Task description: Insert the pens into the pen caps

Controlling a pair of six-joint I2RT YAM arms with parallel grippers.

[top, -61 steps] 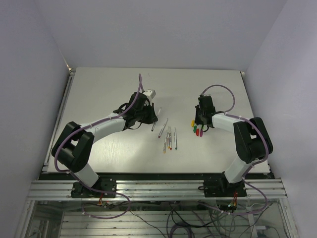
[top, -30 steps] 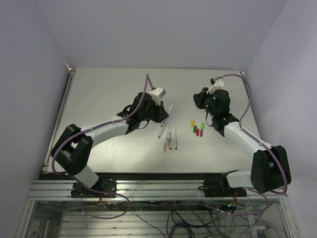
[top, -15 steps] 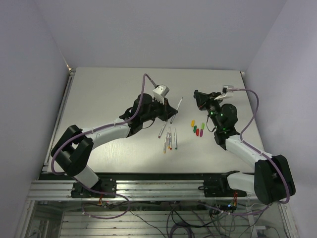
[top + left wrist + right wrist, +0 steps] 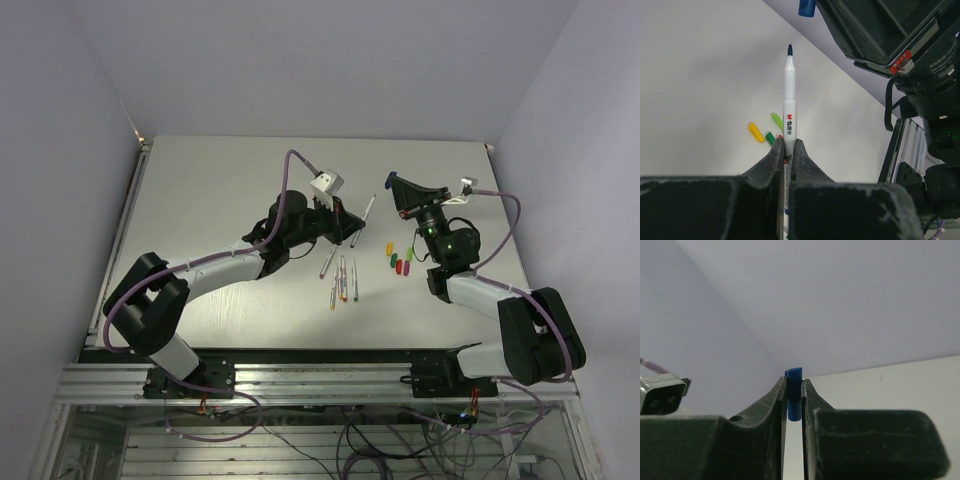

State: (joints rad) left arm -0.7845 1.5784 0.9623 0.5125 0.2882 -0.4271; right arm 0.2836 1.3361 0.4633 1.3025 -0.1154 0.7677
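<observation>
From above, I see the left pincer clenched on a pen tilted over the tabletop. Its tip points toward the blue cap gripped in the right pincer, with a gap between them, and the other pens and loose caps lie on the tabletop between the arms. On the left wrist camera the pen rises from the tight fingers with its dark tip bare, while the right arm's black body crowds the top right, leaving only the blue cap's end at the edge. On the right wrist camera the blue cap sits pinched between the fingers.
</observation>
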